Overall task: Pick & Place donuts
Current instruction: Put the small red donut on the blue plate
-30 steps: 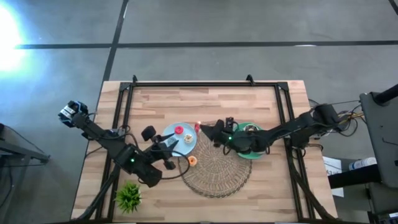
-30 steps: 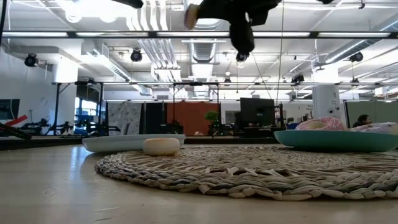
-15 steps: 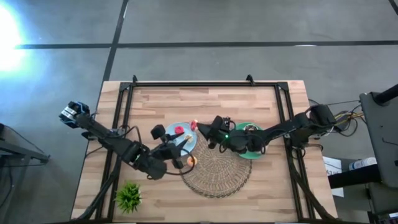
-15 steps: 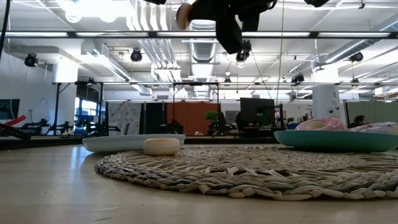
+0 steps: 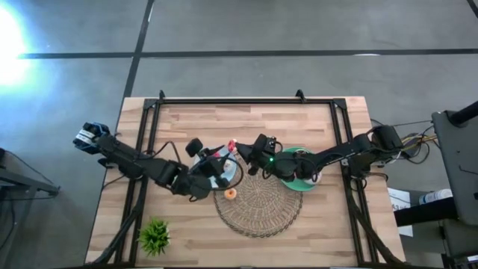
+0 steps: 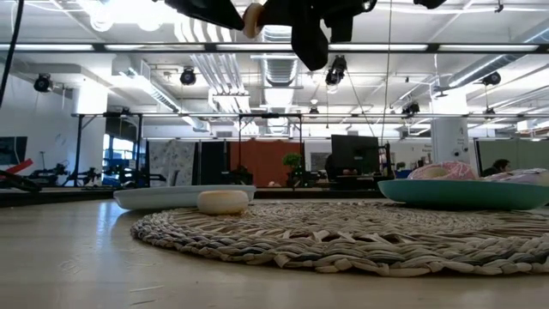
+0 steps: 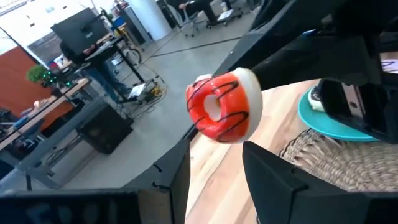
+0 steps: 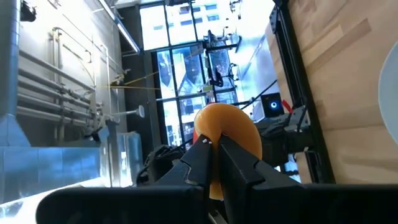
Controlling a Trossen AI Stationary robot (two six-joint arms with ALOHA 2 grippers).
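A tiny red-frosted donut (image 7: 224,107) with dark stripes and a pale base hangs in the air above the far edge of the light-blue plate (image 5: 236,174). My right gripper (image 5: 240,152) reaches in from the table's right and is shut on it. My left gripper (image 7: 216,158) comes from the left and stands open just short of the donut, its frosted face toward that gripper. A tiny orange donut (image 5: 231,193) lies on the woven mat's (image 5: 258,205) left edge. Larger donuts, one pink (image 6: 442,171), rest on the green plate (image 5: 305,181). My right gripper pinches the tiny donut's rim (image 8: 229,127) between its two fingers (image 8: 202,158). The fingers lie about level and come from the table's right. The donut is lifted clear, standing on edge above the blue plate.
A small spiky green plant (image 5: 154,236) stands near the front left corner. A black frame (image 5: 246,101) runs along the table's far and side edges. Bare wood lies along the far side.
My left gripper has swung toward the table's right and far side, over the blue plate, up to the held donut, turning as it went. My right gripper has rolled a little and carried the donut slightly toward the far edge. Neither gripper has opened or shut.
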